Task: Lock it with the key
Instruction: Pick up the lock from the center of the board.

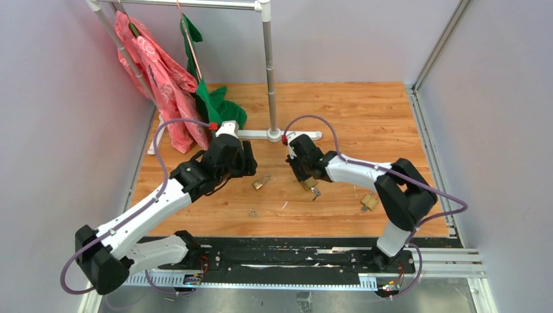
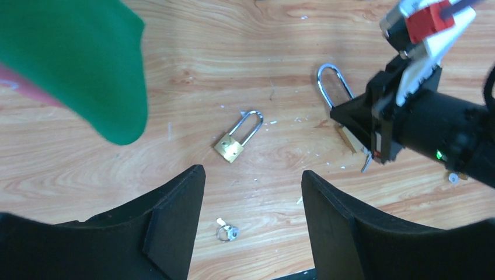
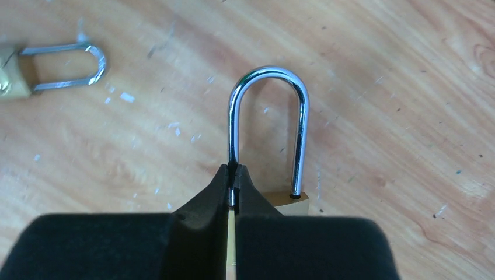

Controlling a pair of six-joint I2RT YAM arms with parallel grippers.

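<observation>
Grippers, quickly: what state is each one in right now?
Left gripper: open, holding nothing.
Right gripper: closed on the padlock, pinching one leg of its shackle.

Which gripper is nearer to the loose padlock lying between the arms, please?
Right. The left gripper is open well above the loose padlock, in line with its finger gap; the right gripper sits nearer, shut on a second padlock.

Brass padlock (image 2: 229, 147) flat on wood (image 2: 245, 52), ringed key (image 2: 226, 232) nearer, between parted fingers (image 2: 175, 221) of the left gripper (image 2: 252, 172)
</observation>
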